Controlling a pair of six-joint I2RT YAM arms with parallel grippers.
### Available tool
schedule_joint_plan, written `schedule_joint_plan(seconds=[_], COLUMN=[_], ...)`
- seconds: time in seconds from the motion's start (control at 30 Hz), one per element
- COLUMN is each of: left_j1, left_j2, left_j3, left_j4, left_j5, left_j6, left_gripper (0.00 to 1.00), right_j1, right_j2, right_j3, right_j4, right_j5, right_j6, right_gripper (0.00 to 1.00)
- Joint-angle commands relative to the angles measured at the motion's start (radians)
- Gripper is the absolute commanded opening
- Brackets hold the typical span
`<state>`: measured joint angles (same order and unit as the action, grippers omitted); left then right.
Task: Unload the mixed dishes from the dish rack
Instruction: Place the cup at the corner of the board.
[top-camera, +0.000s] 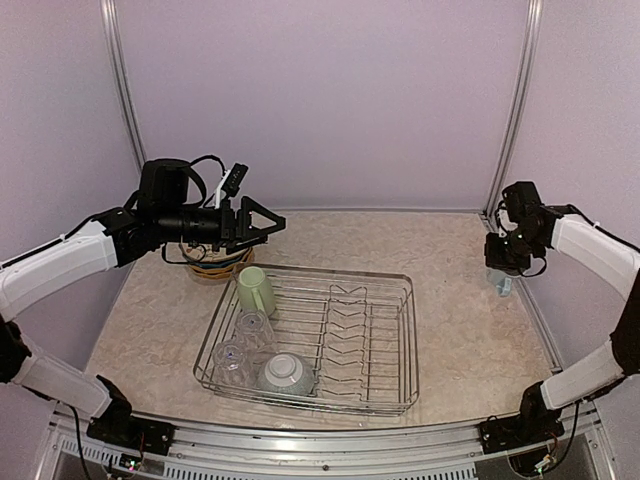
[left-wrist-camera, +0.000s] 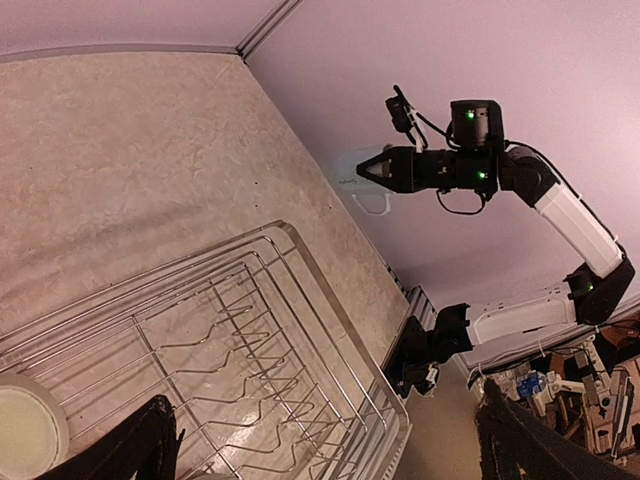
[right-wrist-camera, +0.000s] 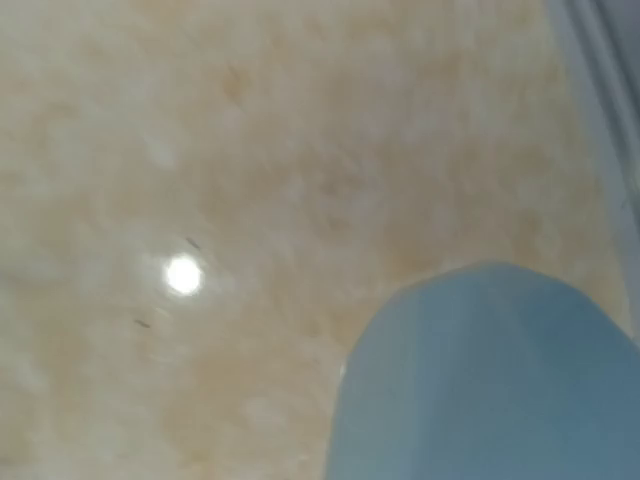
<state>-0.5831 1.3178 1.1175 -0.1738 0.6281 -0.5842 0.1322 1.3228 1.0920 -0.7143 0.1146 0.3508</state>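
Note:
The dish rack (top-camera: 385, 290), a silver wire basket, sits mid-table and also shows in the left wrist view (left-wrist-camera: 330, 320). In its left part are a pale green mug (top-camera: 255, 290), two clear glasses (top-camera: 252, 328), and a grey-green bowl (top-camera: 287, 374). A stack of dotted plates (top-camera: 212, 268) stands on the table behind the rack's far left corner. My left gripper (top-camera: 270, 225) hangs open and empty above the rack's far left corner, jaws wide apart (left-wrist-camera: 325, 405). My right gripper (top-camera: 500, 262) is at the table's right edge, holding the light blue mug (top-camera: 500, 286), which fills the lower right of the right wrist view (right-wrist-camera: 490, 380) and hides the fingers.
A metal frame rail (top-camera: 545, 330) runs along the table's right edge close to the blue mug. The lilac back wall (top-camera: 320, 100) stands behind the table. The rack's right half holds only upright wire prongs (top-camera: 350, 325).

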Motion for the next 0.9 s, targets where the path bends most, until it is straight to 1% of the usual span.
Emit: schedule_joint_plan(seconds=[0.0,0.13,0.27,0.33,0.4,0.63,0.7,0.87], left_j1=[0.005,0.005,0.004,0.005,0.005,0.005,0.003,0.003], left_j2=[0.011,0.009,0.012,0.013,0.017,0.029,0.037,0.064], left_j3=[0.028,0.031,0.032,0.037,0.039,0.056,0.068,0.095], left_j4=[-0.021,-0.026,-0.038,-0.046,-0.049,-0.083,-0.104,-0.148], left_j5=[0.012,0.012,-0.007,-0.011,-0.013,-0.032,-0.044,-0.061], left_j6=[-0.001,0.005,0.019,0.026,0.026,0.033,0.038,0.042], left_gripper=[0.99,0.99,0.99,0.99,0.99,0.99,0.99,0.99], right_j1=[-0.071,-0.107,-0.123,-0.165,-0.178,-0.186,-0.186,-0.186], right_j2=[0.096,0.176,0.281,0.327,0.365,0.413,0.406,0.391], right_j3=[0.013,0.032,0.094,0.12,0.147,0.204,0.206,0.204], right_j4=[0.024,0.077,0.072,0.077,0.075,0.039,0.036,0.033], right_j5=[-0.048,-0.052,-0.064,-0.087,-0.093,-0.11,-0.109,-0.113], right_j6=[-0.086,-0.105,-0.136,-0.149,-0.157,-0.182,-0.185,-0.185], right_gripper=[0.0,0.0,0.0,0.0,0.0,0.0,0.04,0.28])
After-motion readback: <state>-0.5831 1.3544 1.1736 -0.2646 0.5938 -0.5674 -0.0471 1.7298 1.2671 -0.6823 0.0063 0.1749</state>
